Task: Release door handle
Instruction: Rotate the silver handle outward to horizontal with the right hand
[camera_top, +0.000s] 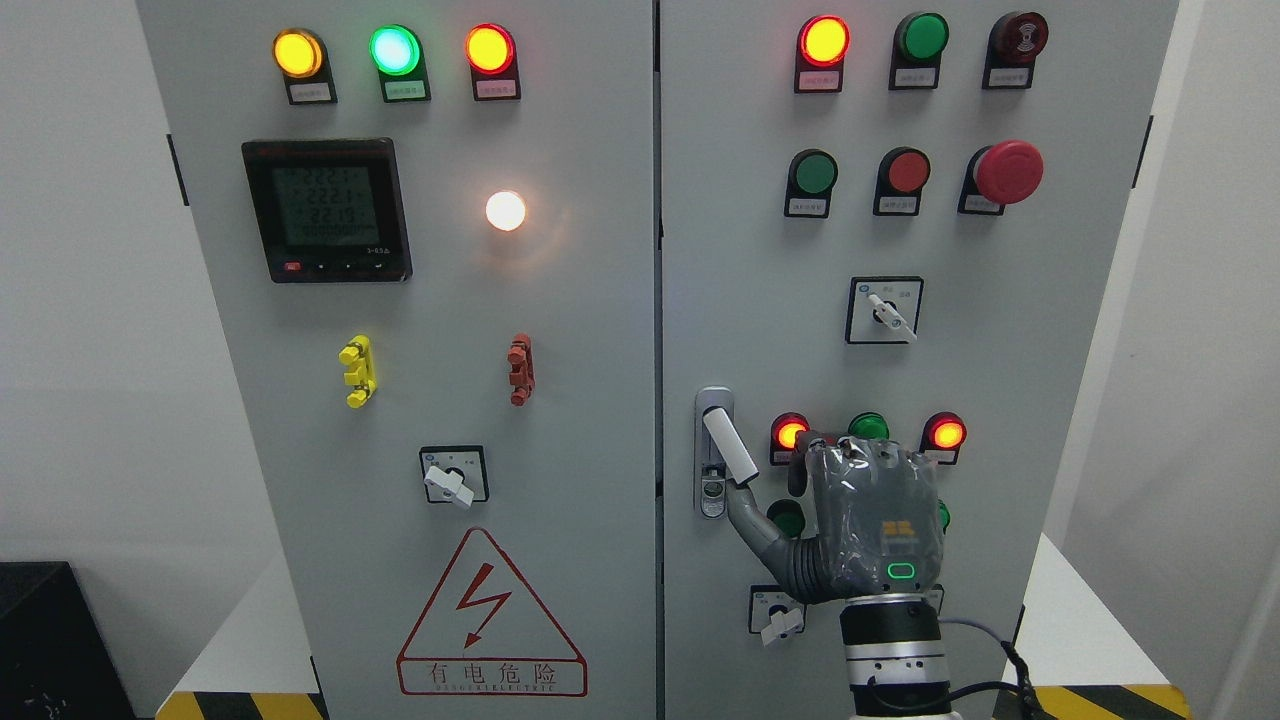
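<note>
Single head view, camera roughly level and facing straight onto the front of a grey electrical cabinet (600, 400), close enough that the two doors fill most of the frame and the cabinet top is cut off. The seam between the doors runs just right of centre, pale wall shows down both sides, and striped hazard tape (240, 705) sits at the bottom edge. The right hand (860, 520) rises from the bottom edge right of centre, back of the hand toward the camera, next to the door handle (728, 445); there is no second view to overlap with.
</note>
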